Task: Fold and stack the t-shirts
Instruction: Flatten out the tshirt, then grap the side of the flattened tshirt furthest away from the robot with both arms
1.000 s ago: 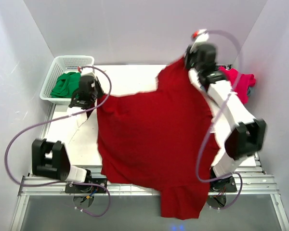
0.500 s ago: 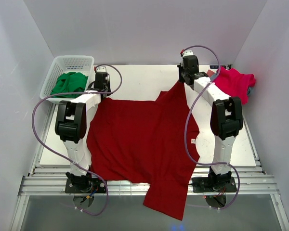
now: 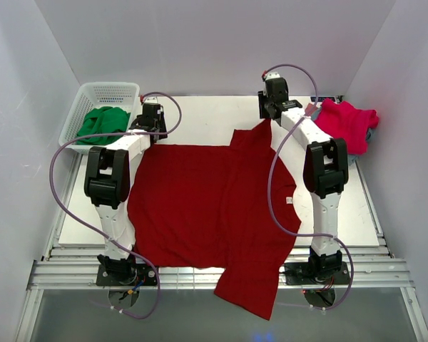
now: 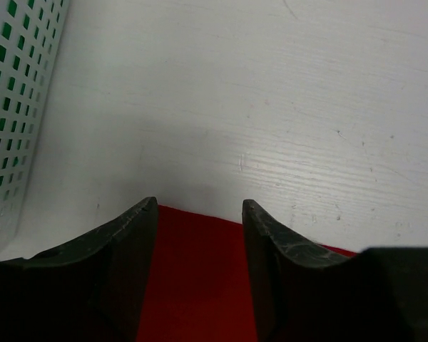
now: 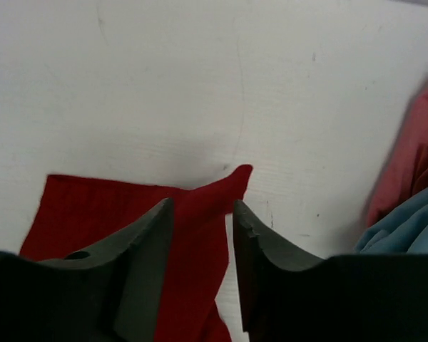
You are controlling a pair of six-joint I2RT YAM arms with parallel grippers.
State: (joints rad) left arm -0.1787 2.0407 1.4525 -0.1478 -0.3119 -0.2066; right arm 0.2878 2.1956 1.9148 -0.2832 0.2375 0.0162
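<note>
- White-painted wood grain makes up the table top (image 3: 200, 114), faintly scuffed, with plain pale grey walls (image 3: 200, 43) closing it in on three sides and a metal rail (image 3: 71, 274) along the near edge.
- At the far left corner a white plastic basket (image 3: 93, 91) holds green cloth (image 3: 103, 122).
- Just right of it, the left gripper (image 4: 200, 206) sits low at the shirt's far left edge. Its fingers are spread moderately, with cloth lying under the gap and nothing pinched.
- Across the middle of the table lies the dark red t-shirt (image 3: 207, 206), spread nearly flat, one sleeve hanging over the near rail.
- The right gripper (image 5: 203, 203) is over the shirt's far right corner, its fingers parted a little less. The pointed corner of the cloth still stands up off the table just past its tips.
- At the far right edge the pink-red shirt (image 3: 346, 122) lies crumpled on top of grey-blue cloth (image 5: 406, 228).
- A second ago both arms held the shirt up off the table. It is now down and spread out.
- Since half a second ago its far edge has straightened, and the right corner has dropped flatter.
</note>
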